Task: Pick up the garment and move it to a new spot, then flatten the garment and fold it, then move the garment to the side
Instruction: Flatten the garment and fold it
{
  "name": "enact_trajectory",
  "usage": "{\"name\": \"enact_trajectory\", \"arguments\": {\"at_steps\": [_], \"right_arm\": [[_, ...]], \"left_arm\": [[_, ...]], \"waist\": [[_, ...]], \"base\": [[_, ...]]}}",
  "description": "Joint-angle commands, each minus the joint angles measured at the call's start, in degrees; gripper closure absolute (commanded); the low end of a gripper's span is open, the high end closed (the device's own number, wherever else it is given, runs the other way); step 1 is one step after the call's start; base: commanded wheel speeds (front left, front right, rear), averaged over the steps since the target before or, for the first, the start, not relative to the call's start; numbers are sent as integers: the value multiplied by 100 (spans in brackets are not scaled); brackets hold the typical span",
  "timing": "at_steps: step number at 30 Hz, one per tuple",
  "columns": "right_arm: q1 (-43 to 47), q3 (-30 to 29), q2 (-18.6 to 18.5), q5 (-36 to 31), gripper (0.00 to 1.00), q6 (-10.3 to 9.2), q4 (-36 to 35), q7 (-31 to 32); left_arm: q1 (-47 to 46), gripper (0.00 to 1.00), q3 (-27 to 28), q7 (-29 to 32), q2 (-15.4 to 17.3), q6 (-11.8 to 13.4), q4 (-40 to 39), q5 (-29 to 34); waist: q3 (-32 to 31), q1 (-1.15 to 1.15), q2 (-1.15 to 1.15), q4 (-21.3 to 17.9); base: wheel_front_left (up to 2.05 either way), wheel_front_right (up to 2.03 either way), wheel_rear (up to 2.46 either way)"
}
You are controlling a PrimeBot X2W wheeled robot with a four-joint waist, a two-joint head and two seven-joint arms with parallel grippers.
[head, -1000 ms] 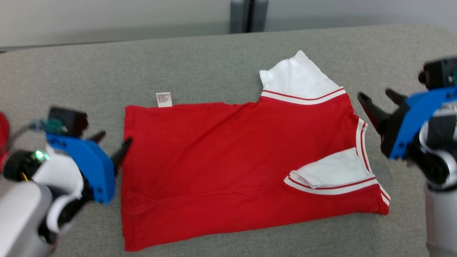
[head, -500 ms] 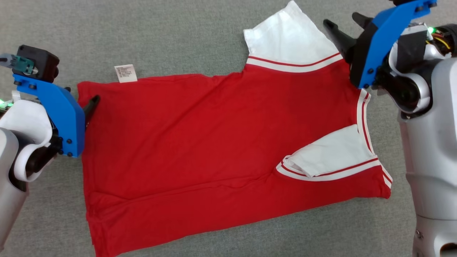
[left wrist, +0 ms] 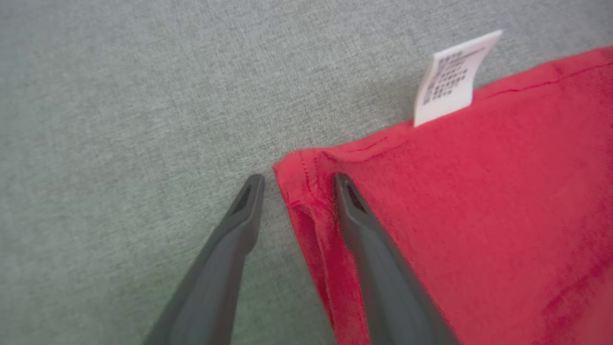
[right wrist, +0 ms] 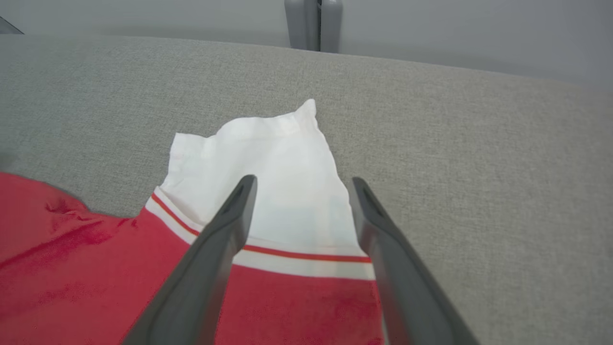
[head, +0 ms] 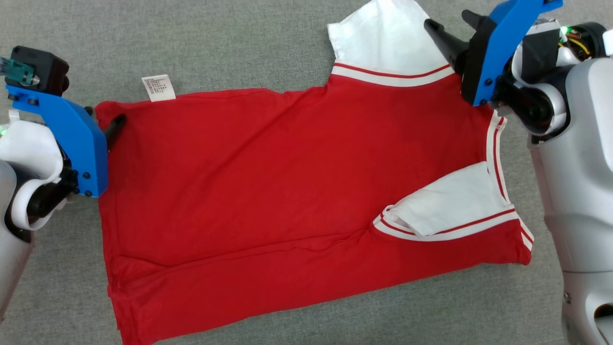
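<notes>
Plainly saw red garment laid out mid-frame on grey table; found left claw spread, straddling its upper-left corner at frame left; found right claw spread too, over white sleeve, upper right.

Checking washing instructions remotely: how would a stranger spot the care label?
Start at the red garment spread on the grey surface. Along its far edge, near the corner at the left gripper, a small white label sticks out. Unlike the white sleeves, it is tiny and printed.
</notes>
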Motion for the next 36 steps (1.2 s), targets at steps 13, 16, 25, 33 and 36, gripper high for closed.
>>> {"name": "enact_trajectory", "arguments": {"at_steps": [13,16,25,33,36], "right_arm": [[-1168,-19,-388,-811,0,0,1252,-26],[-1405,-8,-437,-1013,0,0,1514,180],[-1757,-24,-577,-1287,38,0,1948,534],[-1705,-140,-565,-1135,100,0,1921,254],[-1641,-5,-680,-973,100,0,1817,-89]], "left_arm": [[-400,100,-278,-483,-476,-255,127,191],[-474,100,-414,-564,-663,-318,176,194],[-702,100,-653,-835,-957,-422,525,156],[-821,100,-628,-1246,-937,-447,771,205],[-814,100,-532,-1620,-935,-454,806,226]], "waist": [[495,1,-1,607],[592,1,-1,806],[773,1,-1,1121],[762,1,-1,1094],[660,1,-1,1058]], "base": [[0,0,0],[0,0,0],[0,0,0],[0,0,0],[0,0,0]]}}
